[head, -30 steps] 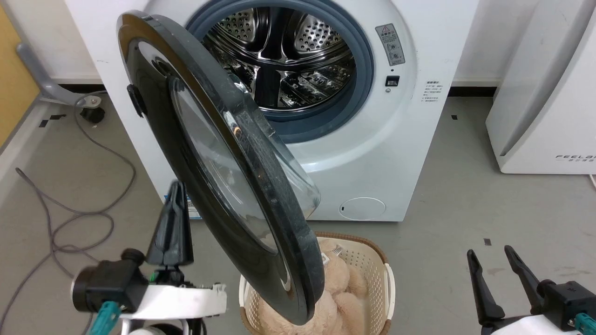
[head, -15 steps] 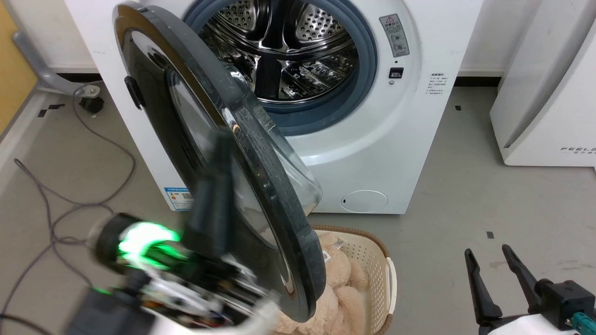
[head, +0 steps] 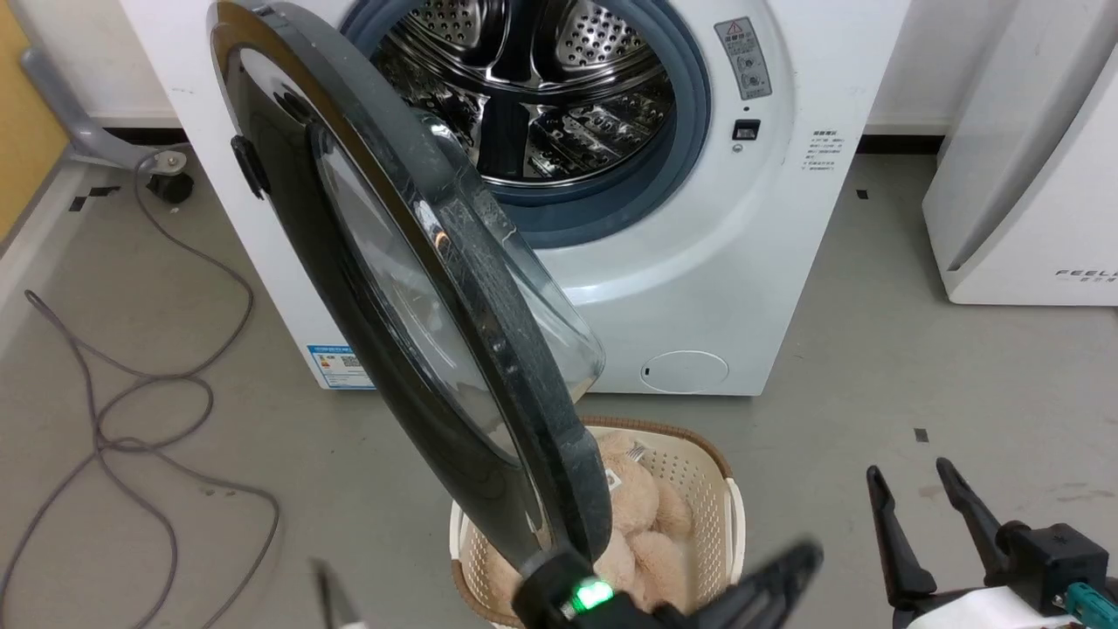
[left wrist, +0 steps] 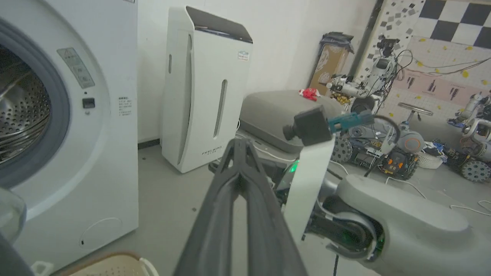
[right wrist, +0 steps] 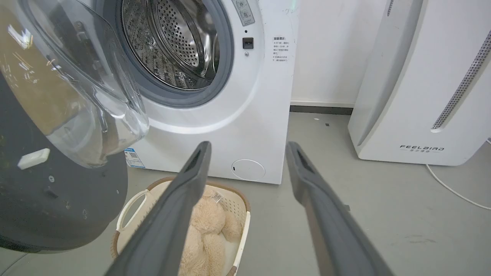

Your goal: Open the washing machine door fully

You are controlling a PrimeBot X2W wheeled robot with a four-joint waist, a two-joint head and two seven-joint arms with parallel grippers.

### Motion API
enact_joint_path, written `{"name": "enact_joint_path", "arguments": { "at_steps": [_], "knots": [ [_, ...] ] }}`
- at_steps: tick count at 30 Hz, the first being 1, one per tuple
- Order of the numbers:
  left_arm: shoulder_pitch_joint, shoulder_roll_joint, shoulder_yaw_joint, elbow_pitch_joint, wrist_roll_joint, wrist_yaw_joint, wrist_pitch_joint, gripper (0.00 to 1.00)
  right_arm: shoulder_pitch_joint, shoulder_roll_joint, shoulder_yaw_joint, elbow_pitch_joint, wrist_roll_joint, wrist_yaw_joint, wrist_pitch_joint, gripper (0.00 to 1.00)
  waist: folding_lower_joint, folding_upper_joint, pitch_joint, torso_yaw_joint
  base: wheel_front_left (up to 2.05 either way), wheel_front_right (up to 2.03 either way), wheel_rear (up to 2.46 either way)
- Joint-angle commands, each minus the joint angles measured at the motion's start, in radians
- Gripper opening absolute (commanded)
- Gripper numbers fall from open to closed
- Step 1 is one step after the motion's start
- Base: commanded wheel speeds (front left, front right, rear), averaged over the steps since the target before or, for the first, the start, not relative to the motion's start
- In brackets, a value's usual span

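Grey floor (head: 873,349) — left end effector (head: 799,559) blurred

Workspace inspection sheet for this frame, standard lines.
Surface: grey floor, small dark marks.
Job's things: washing machine door partly open, not fully; washing machine drum, nothing seen inside.
Clutter: basket holding beige plush toy, under door's free edge.
Grippers: left gripper shut, fingers pointing away from door; right gripper open, holding nothing.
Cables: grey cable looped on floor left of machine.
Surroundings: white appliance right of machine; other robots across the room.
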Motion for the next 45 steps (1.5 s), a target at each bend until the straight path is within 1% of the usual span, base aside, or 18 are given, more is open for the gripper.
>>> {"name": "enact_joint_path", "arguments": {
  "at_steps": [1,4,6,8,16,22,30,36,41,45],
  "knots": [
    [0.019,0.006,-0.012,0.032,-0.007,-0.004,0.025,0.00,-0.016,0.005,0.002,0.006,0.011,0.001,-0.007,1.00,0.0000,0.0000,-0.001,-0.001,0.00,0.00,0.00],
    [0.030,0.010,-0.021,0.115,-0.013,0.008,0.066,0.00,-0.018,0.005,0.005,0.012,0.013,0.001,-0.010,1.00,0.0000,0.0000,-0.004,-0.003,0.00,0.00,0.00],
    [0.026,0.010,-0.015,0.166,-0.009,0.021,0.070,0.00,-0.019,0.005,0.007,0.015,0.014,0.001,-0.011,1.00,0.0000,0.0000,-0.005,-0.006,0.00,0.00,0.00],
    [0.022,0.009,-0.010,0.188,-0.006,0.028,0.066,0.00,-0.019,0.005,0.008,0.017,0.015,0.001,-0.011,1.00,0.0000,0.0000,-0.005,-0.007,0.00,0.00,0.00],
    [-0.061,-0.008,0.076,0.292,0.008,0.103,-0.032,0.00,-0.016,0.005,0.005,0.023,0.017,0.001,-0.009,1.00,0.0000,0.0000,-0.011,-0.014,0.00,0.00,0.00],
    [-0.109,-0.009,0.105,0.343,0.032,0.135,-0.074,0.00,-0.010,0.005,0.007,0.021,0.020,0.001,-0.004,1.00,0.0000,0.0000,-0.015,-0.015,0.00,0.00,0.00],
    [-0.103,-0.008,0.133,0.384,0.021,0.177,-0.082,0.00,-0.006,0.005,0.003,0.021,0.027,0.001,-0.002,1.00,0.0000,0.0000,-0.013,-0.009,0.00,0.00,0.00],
    [-0.083,0.001,0.142,0.376,0.011,0.193,-0.080,0.00,-0.004,0.005,-0.003,0.024,0.031,0.001,-0.001,1.00,0.0000,0.0000,-0.016,0.005,0.00,0.00,0.00],
    [-0.062,0.003,0.136,0.371,0.007,0.205,-0.076,0.00,0.005,0.005,-0.011,0.026,0.036,0.001,0.000,1.00,0.0000,0.0000,-0.022,0.035,0.00,0.00,0.00],
    [-0.047,0.003,0.124,0.363,0.003,0.204,-0.089,0.00,0.007,0.005,-0.019,0.023,0.036,0.001,0.000,1.00,0.0000,0.0000,-0.021,0.079,0.00,0.00,0.00]
  ]
}}
